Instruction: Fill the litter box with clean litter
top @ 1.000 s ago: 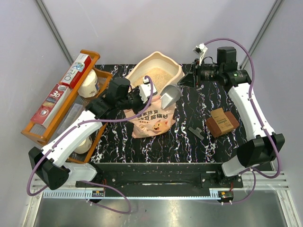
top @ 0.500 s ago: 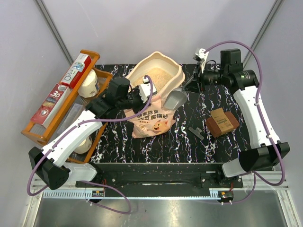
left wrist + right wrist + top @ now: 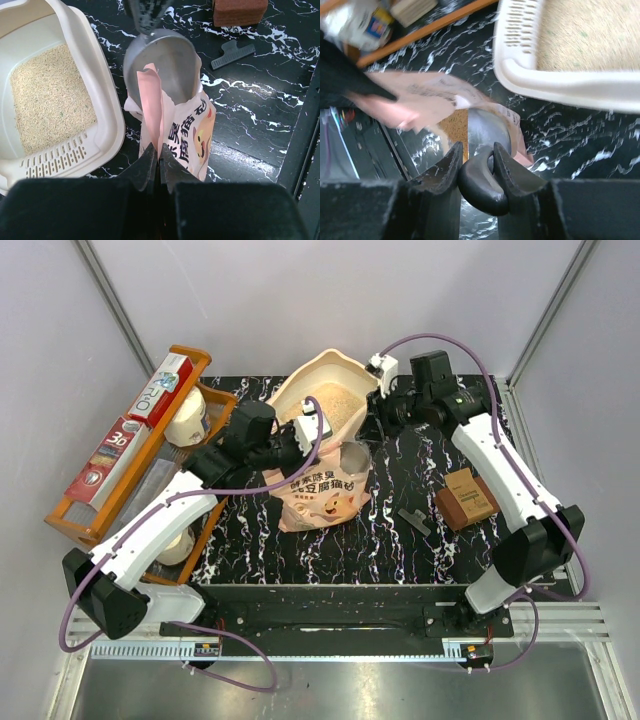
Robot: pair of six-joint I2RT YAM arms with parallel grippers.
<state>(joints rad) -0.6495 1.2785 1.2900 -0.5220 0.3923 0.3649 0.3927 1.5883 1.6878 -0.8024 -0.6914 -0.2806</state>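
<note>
Left claw [image 3: 159, 161] clenched on the torn top edge of the pink litter bag [image 3: 195, 135], holding it up on the black marbled table [image 3: 260, 105]. Right claw [image 3: 477, 152] grasping the dark handle of a grey metal scoop [image 3: 160, 60] (bowl tucked inside the bag's mouth). Just beside the bag, at the table's far middle, the cream litter box [image 3: 107, 117], clean litter [image 3: 50, 97] spread across its floor.
</note>
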